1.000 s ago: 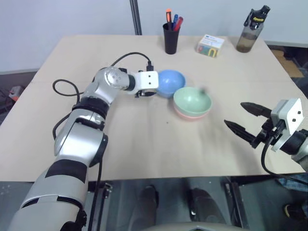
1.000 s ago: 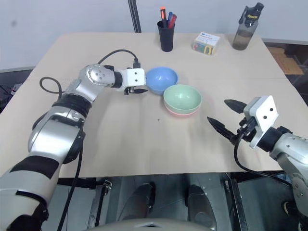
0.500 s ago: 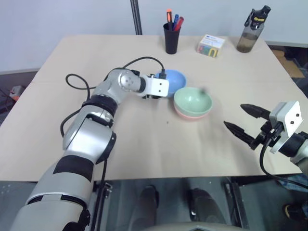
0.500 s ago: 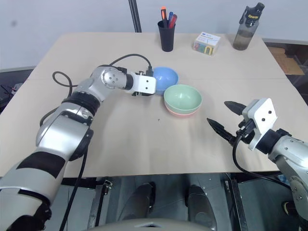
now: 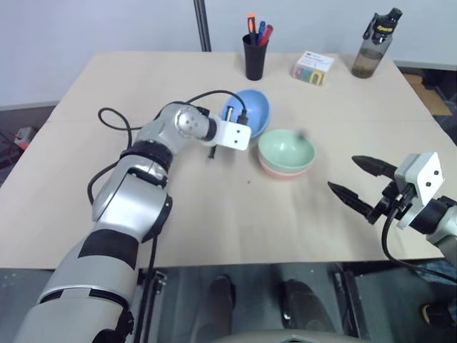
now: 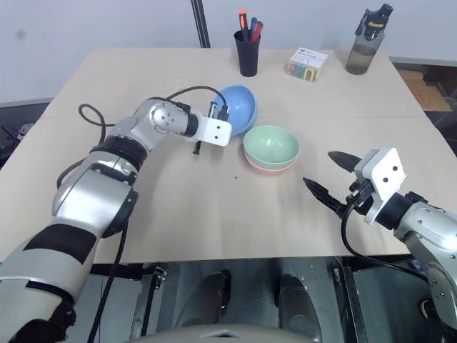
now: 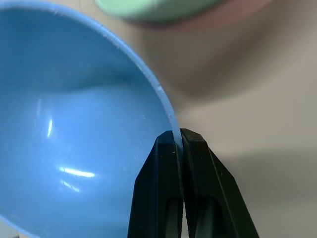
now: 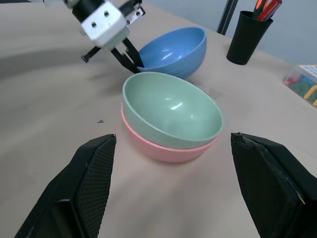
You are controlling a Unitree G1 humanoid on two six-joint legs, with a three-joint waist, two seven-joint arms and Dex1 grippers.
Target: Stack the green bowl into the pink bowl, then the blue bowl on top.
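Three bowls were on the tabletop point(image 5: 143, 236), one of each colour. The green bowl point(image 5: 286, 151) sat nested upright inside the pink bowl point(image 5: 280, 171), mouth up, near the middle of the tabletop; only a pink band showed under the green rim. The blue bowl point(image 5: 248, 112) was just beside that pair, on the far side toward the left arm, and it was tipped up on edge: its mouth faced partly sideways, away from the stack, rather than straight up.

The left claw point(image 7: 179, 141) had its two black fingers pressed together on the blue bowl's rim, one finger inside the bowl and one outside.

The right claw point(image 5: 358, 179) hung near the tabletop's near right edge, well apart from the bowls, with its fingers spread wide and nothing between them, pointing toward the stack.

At the far edge stood one black cup point(image 5: 253, 57) holding pens, one small colourful box point(image 5: 312, 68) and one dark bottle point(image 5: 372, 45).
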